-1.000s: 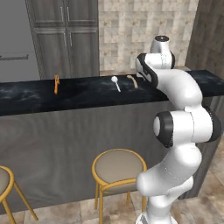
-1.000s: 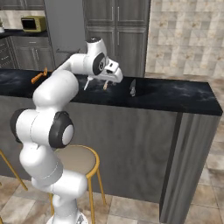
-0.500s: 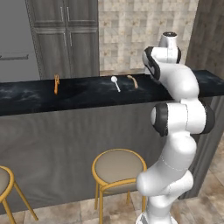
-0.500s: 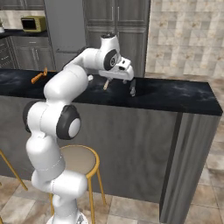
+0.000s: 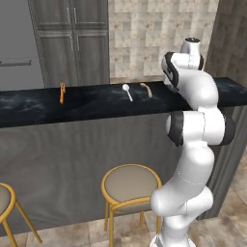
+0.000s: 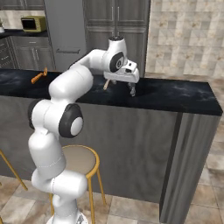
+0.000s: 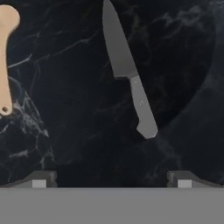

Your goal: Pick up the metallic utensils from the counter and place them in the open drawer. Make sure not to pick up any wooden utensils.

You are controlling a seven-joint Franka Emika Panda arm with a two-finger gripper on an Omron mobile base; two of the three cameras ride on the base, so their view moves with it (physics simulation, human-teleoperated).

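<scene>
tool (image 7: 111, 179) spread wide above glossy black marbled counter (image 7: 65, 144), flat grey knife (image 7: 127, 70) beside matte tan wooden utensil (image 7: 6, 57)

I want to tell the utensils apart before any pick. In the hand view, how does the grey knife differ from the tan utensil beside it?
The knife is grey and metallic-looking; the tan utensil is matte light brown, like wood. The knife has a pointed blade and an angular handle; the tan utensil has a rounded end. The knife lies slanted near the middle of the hand view; the tan utensil lies at its left edge, partly cut off. Both lie flat on the black counter, apart and untouched.
</scene>
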